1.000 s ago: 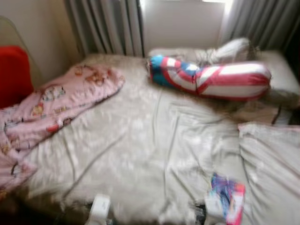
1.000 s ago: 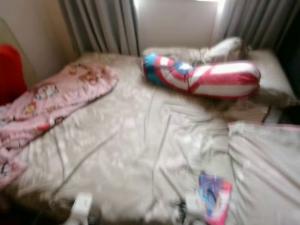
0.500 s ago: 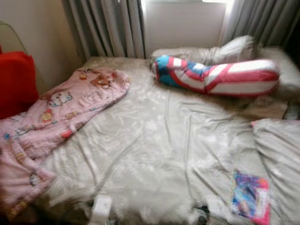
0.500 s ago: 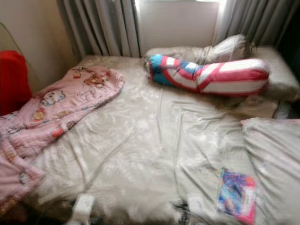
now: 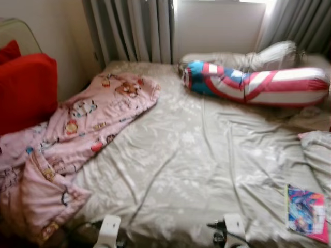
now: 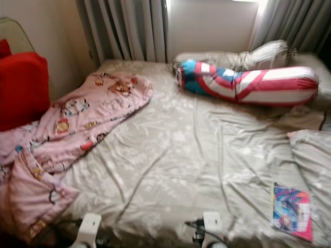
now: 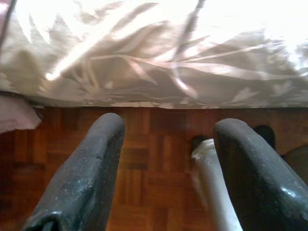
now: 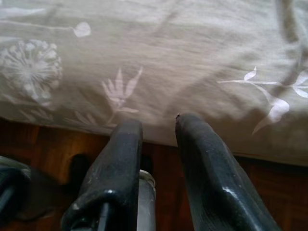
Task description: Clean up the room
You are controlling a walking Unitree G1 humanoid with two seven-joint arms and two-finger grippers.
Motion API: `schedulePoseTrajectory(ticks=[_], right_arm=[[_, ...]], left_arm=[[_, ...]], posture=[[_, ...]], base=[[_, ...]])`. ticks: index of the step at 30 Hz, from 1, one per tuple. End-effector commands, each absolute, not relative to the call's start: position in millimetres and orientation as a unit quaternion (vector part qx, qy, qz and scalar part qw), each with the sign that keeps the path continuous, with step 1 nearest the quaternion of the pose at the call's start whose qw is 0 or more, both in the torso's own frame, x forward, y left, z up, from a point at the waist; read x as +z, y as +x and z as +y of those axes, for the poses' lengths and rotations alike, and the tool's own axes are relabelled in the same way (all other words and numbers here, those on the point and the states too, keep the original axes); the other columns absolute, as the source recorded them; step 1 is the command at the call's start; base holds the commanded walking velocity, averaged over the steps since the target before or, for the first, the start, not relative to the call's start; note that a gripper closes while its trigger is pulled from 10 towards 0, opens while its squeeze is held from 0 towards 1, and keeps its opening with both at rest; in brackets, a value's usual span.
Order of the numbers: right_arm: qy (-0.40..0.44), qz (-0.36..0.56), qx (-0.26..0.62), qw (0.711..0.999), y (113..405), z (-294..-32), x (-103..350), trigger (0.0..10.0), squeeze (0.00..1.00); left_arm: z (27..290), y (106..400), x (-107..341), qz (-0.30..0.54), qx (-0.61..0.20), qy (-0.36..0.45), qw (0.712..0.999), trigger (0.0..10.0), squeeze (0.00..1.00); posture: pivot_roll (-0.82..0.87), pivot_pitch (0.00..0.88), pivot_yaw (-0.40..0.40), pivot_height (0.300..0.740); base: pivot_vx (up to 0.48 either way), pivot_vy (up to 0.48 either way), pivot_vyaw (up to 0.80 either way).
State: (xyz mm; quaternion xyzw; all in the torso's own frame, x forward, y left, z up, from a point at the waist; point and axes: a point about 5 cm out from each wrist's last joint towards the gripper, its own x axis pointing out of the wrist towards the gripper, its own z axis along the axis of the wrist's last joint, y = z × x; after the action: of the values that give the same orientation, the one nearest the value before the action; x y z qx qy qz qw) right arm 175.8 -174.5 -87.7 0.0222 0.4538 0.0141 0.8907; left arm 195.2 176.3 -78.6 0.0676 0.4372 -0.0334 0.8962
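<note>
1. The left gripper [image 7: 166, 163] hung low by the bed's edge, over the wooden floor [image 7: 144, 159], its fingers wide apart and holding nothing.
2. The right gripper [image 8: 156, 163] hung there too, its fingers a little apart and empty.
3. A pink blanket [image 5: 77, 129] lay bunched on the bed's left side.
4. A bright book [image 5: 306, 213] lay near the right corner of the grey sheet [image 5: 196, 160].
5. A striped bolster pillow [image 5: 258, 85] lay by the curtains [image 5: 132, 28].

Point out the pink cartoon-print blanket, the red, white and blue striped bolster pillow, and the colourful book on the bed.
Pink cartoon-print blanket [image 5: 88, 121], left eye view, middle of the spread cloth.
Red, white and blue striped bolster pillow [image 5: 258, 85], left eye view, its middle stripes.
Colourful book [image 6: 292, 211], right eye view, centre of its cover.
</note>
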Motion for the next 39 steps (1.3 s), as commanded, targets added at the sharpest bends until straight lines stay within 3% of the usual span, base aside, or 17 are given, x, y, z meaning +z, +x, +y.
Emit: schedulePoseTrajectory(ticks=[1,5,11,33,39], right_arm=[[0.023,0.449,0.020,0.893,180.4,-169.6,-86.0,10.0,0.00],[0.021,0.449,0.027,0.893,180.6,-168.7,-85.8,10.0,0.00],[0.023,0.448,0.031,0.893,180.7,-165.0,-86.0,10.0,0.00],[0.029,0.448,0.027,0.893,181.0,-164.2,-86.0,10.0,0.00],[0.030,0.447,0.026,0.893,181.1,-164.5,-85.9,10.0,0.00]], left_arm=[[182.4,194.4,-78.4,0.438,-0.032,0.079,0.895,10.0,0.00],[182.7,193.9,-78.6,0.439,-0.031,0.079,0.895,10.0,0.00],[182.7,193.4,-78.8,0.439,-0.031,0.079,0.894,10.0,0.00],[182.7,192.5,-79.2,0.439,-0.031,0.077,0.895,10.0,0.00],[182.5,192.6,-79.1,0.438,-0.032,0.078,0.895,10.0,0.00]], posture=[[-0.06,0.000,-0.003,0.740],[-0.06,0.000,-0.003,0.740],[-0.06,0.000,-0.002,0.740],[-0.05,0.000,-0.003,0.740],[-0.05,0.000,-0.003,0.740]], base=[[0.000,0.480,0.00],[0.000,0.477,0.00],[0.000,0.476,0.80],[0.000,0.470,0.00],[0.000,0.219,0.00]])
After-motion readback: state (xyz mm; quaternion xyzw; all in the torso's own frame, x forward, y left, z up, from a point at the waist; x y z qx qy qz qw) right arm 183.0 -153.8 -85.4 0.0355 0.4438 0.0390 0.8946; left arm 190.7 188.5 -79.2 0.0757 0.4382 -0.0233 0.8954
